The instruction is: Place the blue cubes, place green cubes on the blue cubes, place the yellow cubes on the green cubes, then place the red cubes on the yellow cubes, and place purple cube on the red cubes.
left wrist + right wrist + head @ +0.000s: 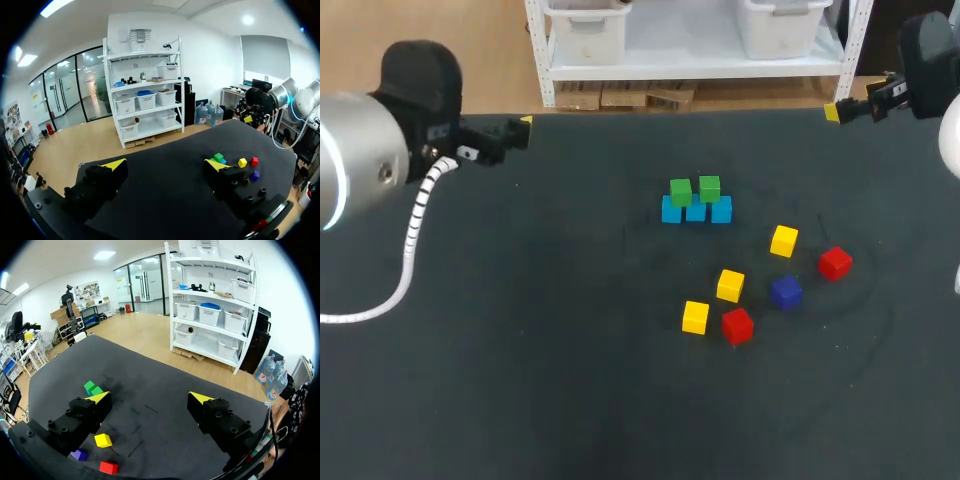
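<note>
At the middle of the table [520, 380], three blue cubes [696, 211] in a row with small gaps, two green cubes [681, 192] on top; no yellow up yet. Left gripper [165, 165] and right gripper [149, 398] hang at the far edge, well apart from the cubes, jaws spread, holding nothing. Step judged: yellow onto green. Lone yellow cube [783, 240], right arm's side, looks the easiest pick. The other yellow cubes [730, 285] sit near a red cube [737, 325] and the purple cube [786, 291], tight for fingers. Come down plumb, let go low, don't nudge the greens. Widest room lies on the left arm's side of the stack; all cubes well in from the edges.
</note>
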